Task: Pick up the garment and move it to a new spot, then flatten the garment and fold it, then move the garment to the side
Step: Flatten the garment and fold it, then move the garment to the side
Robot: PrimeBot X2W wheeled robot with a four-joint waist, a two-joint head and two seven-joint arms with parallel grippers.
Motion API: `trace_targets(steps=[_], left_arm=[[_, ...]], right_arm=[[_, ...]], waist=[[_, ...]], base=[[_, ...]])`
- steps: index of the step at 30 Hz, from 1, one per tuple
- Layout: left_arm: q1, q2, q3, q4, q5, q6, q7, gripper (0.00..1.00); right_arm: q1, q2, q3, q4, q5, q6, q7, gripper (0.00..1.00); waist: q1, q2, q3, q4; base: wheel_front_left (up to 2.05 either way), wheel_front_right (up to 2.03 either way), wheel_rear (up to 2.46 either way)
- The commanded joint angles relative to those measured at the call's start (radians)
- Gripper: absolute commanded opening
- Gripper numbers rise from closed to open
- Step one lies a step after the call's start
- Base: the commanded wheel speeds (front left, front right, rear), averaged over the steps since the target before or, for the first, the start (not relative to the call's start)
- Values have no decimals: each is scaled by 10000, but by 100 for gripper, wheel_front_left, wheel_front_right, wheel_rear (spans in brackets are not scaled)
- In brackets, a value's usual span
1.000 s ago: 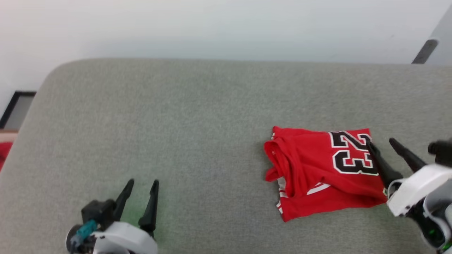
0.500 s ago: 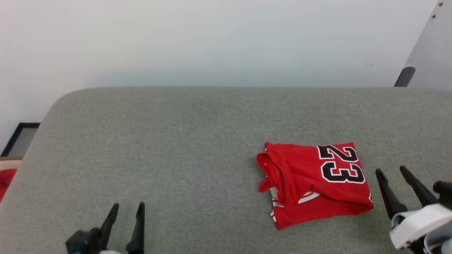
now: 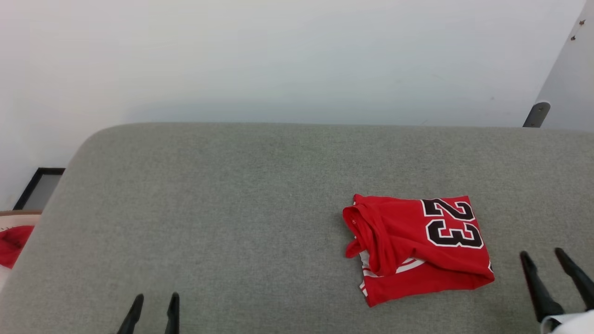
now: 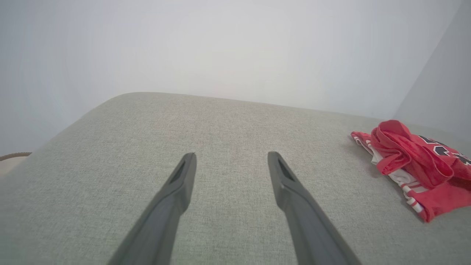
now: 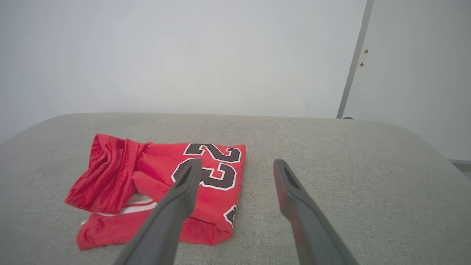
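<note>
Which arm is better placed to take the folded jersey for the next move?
Probably right. The right gripper, jaws open, sits beside the jersey; the left gripper is far across the cushion.

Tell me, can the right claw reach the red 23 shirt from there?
Probably yes. The right claw is open and sits just beside the shirt, with only bare grey cushion between them and nothing blocking.

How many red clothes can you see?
2. The shirt with the 23 lies folded on the grey cushion, toward the right. A red cloth peeks in at the far left edge, off the cushion; more of it may be hidden.
</note>
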Motion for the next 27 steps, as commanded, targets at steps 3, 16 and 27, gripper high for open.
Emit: trace_targets(steps=[3, 16, 27], left_arm=[[427, -51, 93, -390, 25, 71, 0, 100], [577, -68, -57, -662, -9, 171, 29, 100], [575, -173, -194, -710, -96, 248, 28, 100]], right_arm=[[637, 273, -687, -706, -235, 0, 206, 100], [1140, 897, -1244, -1835, -495, -2, 852, 100], [763, 926, -1276, -1926, -335, 0, 1044, 100]], waist=[[0, -1, -25, 31], [0, -1, -18, 33], [0, -1, 68, 56]], base=[[0, 0, 0], [0, 0, 0], [0, 0, 0]])
